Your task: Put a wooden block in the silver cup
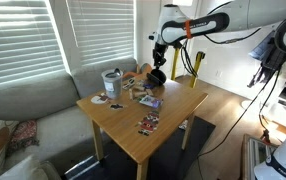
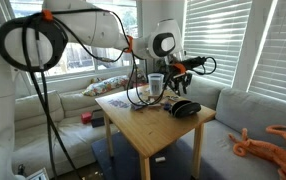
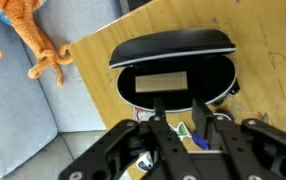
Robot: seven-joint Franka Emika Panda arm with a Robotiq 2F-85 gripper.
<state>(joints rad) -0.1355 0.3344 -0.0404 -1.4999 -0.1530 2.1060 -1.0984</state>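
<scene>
An open black glasses case fills the wrist view, and a flat wooden block (image 3: 163, 82) lies inside it. My gripper (image 3: 177, 100) is open and empty just above the case's near rim. In both exterior views the gripper (image 1: 158, 63) (image 2: 179, 80) hangs over the case (image 1: 157, 76) (image 2: 186, 108) at the edge of the table. The silver cup (image 1: 112, 82) (image 2: 156, 85) stands upright on the table, apart from the case and the gripper. It is out of the wrist view.
Stickers and small items (image 1: 146, 100) lie across the wooden table (image 1: 173, 120). A yellow upright object (image 1: 195, 68) stands at a table corner. A grey sofa (image 2: 253, 115) wraps round the table, with an orange octopus plush (image 3: 23, 35) on it. Cables hang near the arm.
</scene>
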